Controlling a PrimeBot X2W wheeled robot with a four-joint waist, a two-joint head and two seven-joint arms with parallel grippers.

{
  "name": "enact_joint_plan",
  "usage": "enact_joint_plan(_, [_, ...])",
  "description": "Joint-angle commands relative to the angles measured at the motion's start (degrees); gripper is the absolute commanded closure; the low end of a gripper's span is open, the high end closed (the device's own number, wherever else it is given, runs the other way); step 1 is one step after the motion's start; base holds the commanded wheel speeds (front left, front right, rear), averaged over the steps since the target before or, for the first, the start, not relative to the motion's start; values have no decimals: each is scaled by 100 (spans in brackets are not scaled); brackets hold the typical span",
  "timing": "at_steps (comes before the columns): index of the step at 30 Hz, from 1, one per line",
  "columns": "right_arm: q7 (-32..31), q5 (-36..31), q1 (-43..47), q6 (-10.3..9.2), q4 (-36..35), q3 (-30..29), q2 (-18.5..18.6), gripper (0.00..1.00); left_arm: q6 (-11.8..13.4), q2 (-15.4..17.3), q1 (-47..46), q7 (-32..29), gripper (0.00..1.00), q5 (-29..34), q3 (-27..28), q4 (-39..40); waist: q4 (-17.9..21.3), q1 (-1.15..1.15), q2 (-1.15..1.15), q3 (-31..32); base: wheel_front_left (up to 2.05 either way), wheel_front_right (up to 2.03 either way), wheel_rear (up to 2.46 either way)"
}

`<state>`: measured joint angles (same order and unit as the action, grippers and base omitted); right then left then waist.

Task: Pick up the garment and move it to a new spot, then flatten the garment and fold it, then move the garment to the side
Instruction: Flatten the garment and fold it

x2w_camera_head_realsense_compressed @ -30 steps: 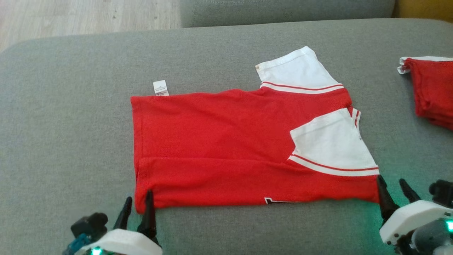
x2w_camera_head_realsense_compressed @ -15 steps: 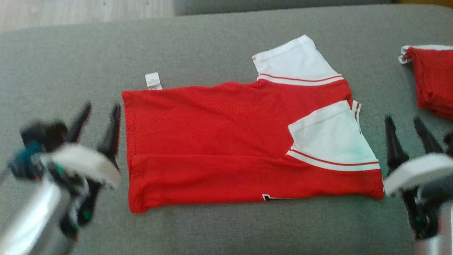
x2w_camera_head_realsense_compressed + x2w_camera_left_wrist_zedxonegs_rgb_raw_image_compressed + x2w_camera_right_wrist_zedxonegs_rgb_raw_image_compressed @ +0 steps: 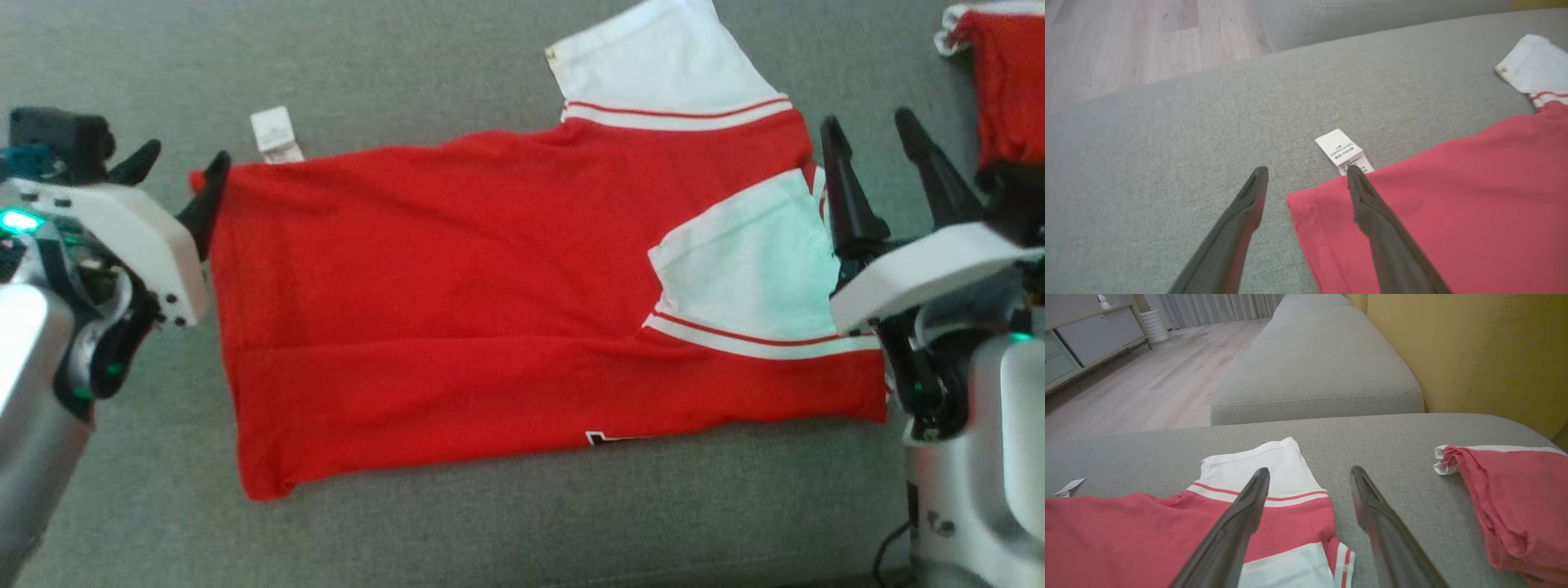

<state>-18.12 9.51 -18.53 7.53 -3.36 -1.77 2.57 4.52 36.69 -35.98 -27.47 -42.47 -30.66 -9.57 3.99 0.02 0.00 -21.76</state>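
Flanking garment (image 3: 449,310), left gripper (image 3: 184,159), right gripper (image 3: 869,122), seemingly advanced

Both arms out, one at each end of the garment (image 3: 490,286).

The left gripper (image 3: 184,163) has its jaws apart and straddles the garment's far left corner. One finger is over the red cloth, the other just off the edge. Contact with the cloth: cannot tell. The left forearm (image 3: 33,408) stands just beside the garment's left edge.

The right gripper (image 3: 869,122) has its jaws apart at the garment's right edge. One finger is over the cloth, the other beyond it. The right forearm (image 3: 971,457) stands off the garment's near right corner.
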Motion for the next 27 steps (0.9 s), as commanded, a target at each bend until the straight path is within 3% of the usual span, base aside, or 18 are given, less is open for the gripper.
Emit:
enact_joint_plan(1, [45, -24, -199, -4, -200, 178, 51, 0, 5, 337, -318, -77, 0, -51, 290, 53, 158, -2, 0, -268, 0, 0, 0])
enact_joint_plan(12, [147, 34, -489, -4, -103, 304, 109, 0, 59, 439, -221, -398, 2, -249, 299, -48, 239, -2, 0, -554, 0, 0, 0])
enact_joint_plan(13, [151, 41, -507, -4, -94, 312, 116, 0, 72, 431, -213, -396, 18, -257, 300, -42, 237, -2, 0, -570, 0, 0, 0])
enact_joint_plan(14, [148, 50, -526, -4, -87, 326, 124, 0, 81, 421, -208, -396, 26, -263, 298, -34, 234, -2, 0, -590, 0, 0, 0])
enact_joint_plan(16, [138, 69, -567, -4, -80, 352, 141, 0, 71, 399, -209, -416, 58, -293, 286, -9, 221, -2, 0, -627, 0, 0, 0])
enact_joint_plan(17, [129, 77, -590, -4, -72, 367, 150, 0, 62, 388, -208, -428, 69, -309, 277, 6, 214, -2, 0, -638, 0, 0, 0])
enact_joint_plan(18, [116, 82, -619, -4, -62, 379, 165, 0, 50, 379, -208, -442, 100, -323, 266, 28, 201, -2, 0, -646, 0, 0, 0])
enact_joint_plan(27, [-357, -17, -1636, -4, 443, 561, 538, 0, 9, 198, -298, 25, 100, -280, 336, 519, -177, -2, 0, -662, 0, 0, 0])
